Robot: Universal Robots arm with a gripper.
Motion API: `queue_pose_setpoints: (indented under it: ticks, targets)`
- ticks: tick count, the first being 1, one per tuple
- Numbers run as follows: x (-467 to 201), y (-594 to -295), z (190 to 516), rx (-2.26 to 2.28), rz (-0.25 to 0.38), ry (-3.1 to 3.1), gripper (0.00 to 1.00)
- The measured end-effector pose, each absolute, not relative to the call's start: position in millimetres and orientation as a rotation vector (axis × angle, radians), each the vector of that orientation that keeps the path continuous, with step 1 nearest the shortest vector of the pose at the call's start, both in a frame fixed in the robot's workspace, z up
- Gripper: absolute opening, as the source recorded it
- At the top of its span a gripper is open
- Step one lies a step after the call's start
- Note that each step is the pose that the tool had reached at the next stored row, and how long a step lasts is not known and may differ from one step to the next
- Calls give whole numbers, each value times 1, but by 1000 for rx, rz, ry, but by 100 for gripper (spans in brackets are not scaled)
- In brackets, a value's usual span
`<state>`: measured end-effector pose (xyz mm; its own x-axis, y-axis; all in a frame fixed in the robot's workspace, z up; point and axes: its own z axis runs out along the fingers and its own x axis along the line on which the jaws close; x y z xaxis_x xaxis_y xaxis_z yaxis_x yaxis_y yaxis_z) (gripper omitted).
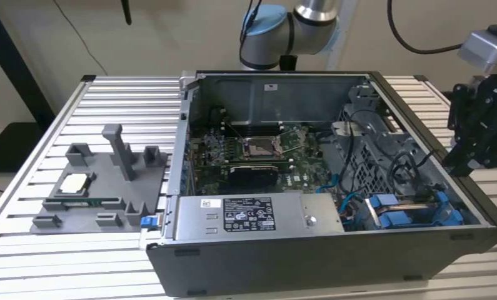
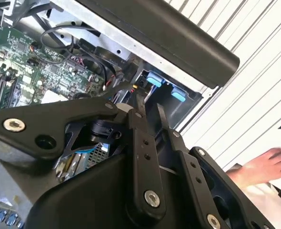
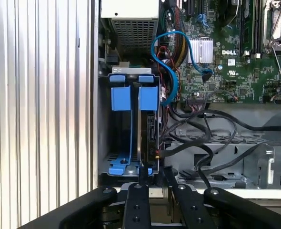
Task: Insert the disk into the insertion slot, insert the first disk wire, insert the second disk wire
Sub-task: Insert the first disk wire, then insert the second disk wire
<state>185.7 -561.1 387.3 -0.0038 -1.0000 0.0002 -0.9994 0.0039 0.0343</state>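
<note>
The disk (image 3: 149, 102) stands on edge inside the insertion slot (image 3: 126, 167), its blue carrier tab beside a second blue tab. In the exterior view the insertion slot (image 1: 415, 212) lies in the front corner of the open computer case, on the exterior view's right. My gripper (image 1: 465, 165) hangs outside the case wall by that corner, above the slot. In both wrist views the gripper (image 3: 155, 174) (image 2: 151, 109) is open by a narrow gap with nothing between its fingers. A blue wire (image 3: 171, 71) loops from the motherboard, and black wires (image 3: 197, 133) run beside the slot.
A grey metal box with a white sticker (image 1: 248, 215) sits along the case's front. A grey fixture (image 1: 98, 187) holding a small chip (image 1: 73, 183) lies on the slatted table at the exterior view's left. A person's bare foot shows beyond the table.
</note>
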Motion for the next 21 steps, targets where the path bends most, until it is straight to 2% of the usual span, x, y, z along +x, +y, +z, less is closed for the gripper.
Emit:
queue_pose_setpoints:
  ticks: [5,13,21]
  targets:
    - [191,-561,389,2206,-53,-2214,27]
    - [195,-561,389,2259,-178,-2263,27]
    - [197,-561,384,2265,-178,-2268,27]
